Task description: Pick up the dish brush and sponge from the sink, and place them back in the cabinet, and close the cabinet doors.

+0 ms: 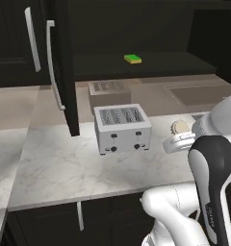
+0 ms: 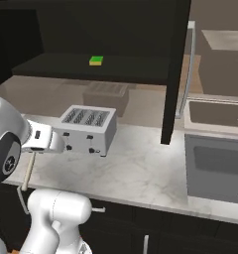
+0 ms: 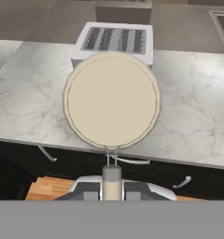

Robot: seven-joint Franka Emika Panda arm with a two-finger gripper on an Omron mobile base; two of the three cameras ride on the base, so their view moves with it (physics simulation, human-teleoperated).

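Pincer (image 3: 112,181) pinching the dish brush (image 3: 112,100) by its thin handle, head up, just off the counter (image 1: 59,168) front edge, ready for lifting. Ahead, toaster (image 1: 122,128) mid-counter. Sponge (image 1: 133,58) already on the cabinet (image 1: 151,65) shelf; 2 doors (image 1: 64,67) open, room beside sponge.

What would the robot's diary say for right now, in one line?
gripper: shut on dish brush | sponge: on cabinet shelf | cabinet doors: open

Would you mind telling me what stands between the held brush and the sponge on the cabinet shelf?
The toaster stands between the brush and the sponge; the left base view shows it.
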